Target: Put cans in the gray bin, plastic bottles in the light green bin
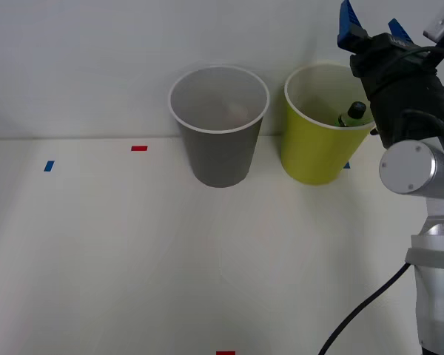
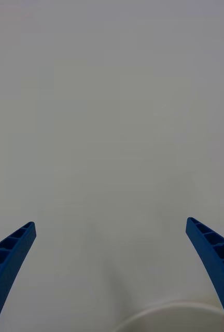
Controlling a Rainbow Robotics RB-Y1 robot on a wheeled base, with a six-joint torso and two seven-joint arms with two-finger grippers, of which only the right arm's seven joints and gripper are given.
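The gray bin (image 1: 218, 126) stands at the back middle of the table, with a faint pale shape low inside it. Right of it stands the light green bin (image 1: 322, 129). A dark green plastic bottle (image 1: 351, 115) with a black cap leans inside the green bin against its right wall. My right gripper (image 1: 371, 26) hangs open above the green bin's right rim, its blue fingers pointing up and away toward the wall. In the right wrist view the gripper (image 2: 111, 228) is spread wide with nothing between the fingers, and a pale curved rim (image 2: 169, 311) shows below. No cans are in view.
A white table (image 1: 133, 251) with a plain wall behind. Small tape marks lie on it: blue (image 1: 49, 166), red (image 1: 139, 149), red at the front edge (image 1: 225, 353). My arm's body and a black cable (image 1: 362, 310) fill the right side.
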